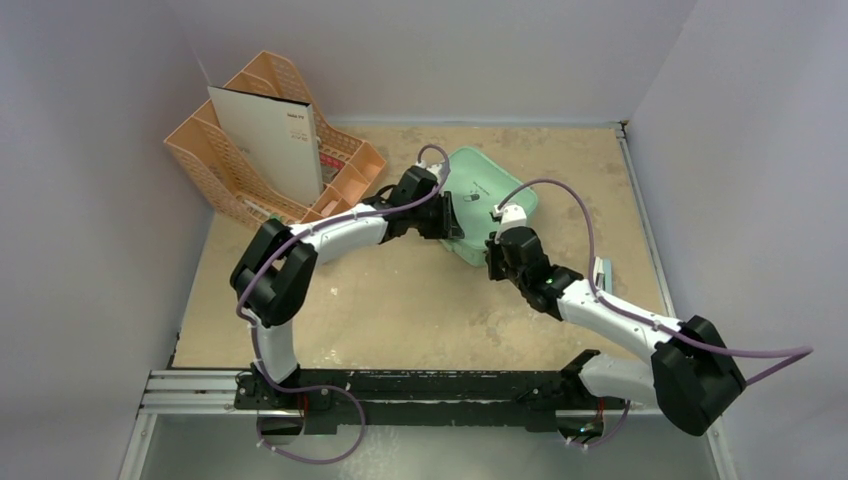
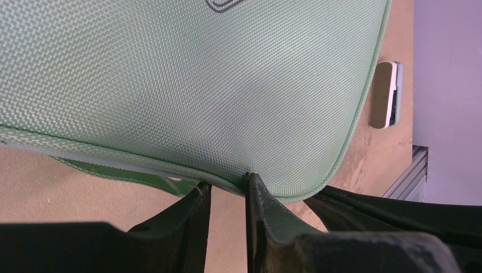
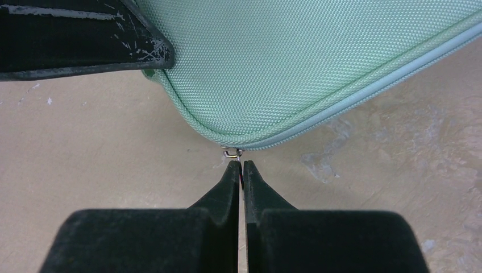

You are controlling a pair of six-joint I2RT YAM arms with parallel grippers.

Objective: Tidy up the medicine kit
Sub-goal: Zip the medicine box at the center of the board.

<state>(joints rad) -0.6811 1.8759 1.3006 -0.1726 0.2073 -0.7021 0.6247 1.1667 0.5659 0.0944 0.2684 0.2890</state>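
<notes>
The medicine kit [image 1: 495, 190] is a mint-green zippered case lying on the table's far middle, with a small dark logo [image 2: 224, 4] on its top. My left gripper [image 1: 455, 215] holds the kit's left edge. In the left wrist view its fingertips [image 2: 253, 185] clamp the piped rim [image 2: 227, 185], one on the left and one on the right. My right gripper [image 3: 239, 165] is at the kit's near corner, shut on the zipper pull; the pull's metal ring [image 3: 232, 152] shows just past the tips. In the top view this gripper [image 1: 493, 258] is at the kit's near edge.
A peach desk organizer [image 1: 230, 150] holding a white board [image 1: 270, 140] stands at the back left, close behind my left arm. A small beige and white device [image 1: 603, 272] lies right of the kit, also seen as that device [image 2: 386, 94]. A metal rail [image 1: 200, 385] runs along the near edge.
</notes>
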